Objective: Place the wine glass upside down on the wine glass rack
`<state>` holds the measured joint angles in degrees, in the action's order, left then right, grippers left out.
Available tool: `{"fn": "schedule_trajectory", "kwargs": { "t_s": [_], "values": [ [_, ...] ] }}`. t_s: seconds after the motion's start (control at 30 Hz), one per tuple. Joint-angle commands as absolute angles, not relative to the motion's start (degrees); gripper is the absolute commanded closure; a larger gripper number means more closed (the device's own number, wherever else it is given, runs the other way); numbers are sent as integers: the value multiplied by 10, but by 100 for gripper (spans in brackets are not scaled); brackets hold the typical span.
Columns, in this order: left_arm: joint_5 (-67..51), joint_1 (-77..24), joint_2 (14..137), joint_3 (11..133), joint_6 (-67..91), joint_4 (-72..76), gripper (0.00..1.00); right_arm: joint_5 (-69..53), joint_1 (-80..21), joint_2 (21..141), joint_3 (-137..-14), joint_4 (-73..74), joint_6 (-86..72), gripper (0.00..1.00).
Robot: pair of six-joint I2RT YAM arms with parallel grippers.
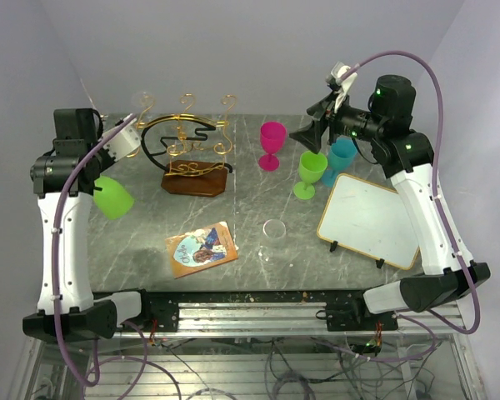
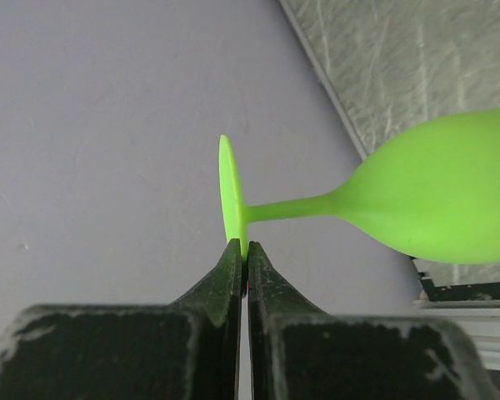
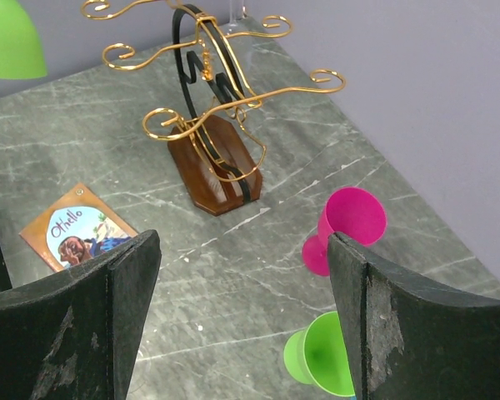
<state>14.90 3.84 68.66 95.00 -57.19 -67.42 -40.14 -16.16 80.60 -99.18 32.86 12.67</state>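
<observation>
In the left wrist view, the left end effector (image 2: 243, 252) is pressed together on the rim of the wine glass's (image 2: 437, 196) flat foot. The lime glass lies sideways, its stem running level to the right and its bowl out over the edge of the surface (image 2: 417, 67).

In the top external view, the glass hangs in the air at the left. The wine glass rack (image 1: 196, 182) stands to its right and a little farther back, near but apart. The left arm is much the nearer. Judging from this, the coming move turns on swinging the glass's long axis upright, bowl down, and carrying it right so that the foot meets a wire arm. Nothing stands between them. A pink goblet (image 1: 272, 143) is just to the right of the rack, with a green goblet (image 1: 310, 172), a teal goblet (image 1: 343, 158) and a whiteboard (image 1: 368, 221) farther right. A picture card (image 1: 202, 248) lies nearer.

In the right wrist view, the right end effector (image 3: 243, 250) is spread wide and holds nothing. It is raised above the goblets and faces the rack.
</observation>
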Motion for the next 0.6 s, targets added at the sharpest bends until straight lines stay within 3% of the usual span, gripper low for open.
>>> {"fn": "schedule_trajectory", "kwargs": {
  "t_s": [0.0, 0.17, 0.57],
  "values": [
    [245, 42, 699, 918, -607, -566, 93, -414, -152, 799, -982, 311, 120, 19],
    [262, 43, 717, 872, -655, -464, 93, -414, -147, 795, -975, 307, 118, 19],
    [162, 37, 743, 806, -700, -304, 93, -423, -139, 796, -970, 299, 111, 19]
  ]
}}
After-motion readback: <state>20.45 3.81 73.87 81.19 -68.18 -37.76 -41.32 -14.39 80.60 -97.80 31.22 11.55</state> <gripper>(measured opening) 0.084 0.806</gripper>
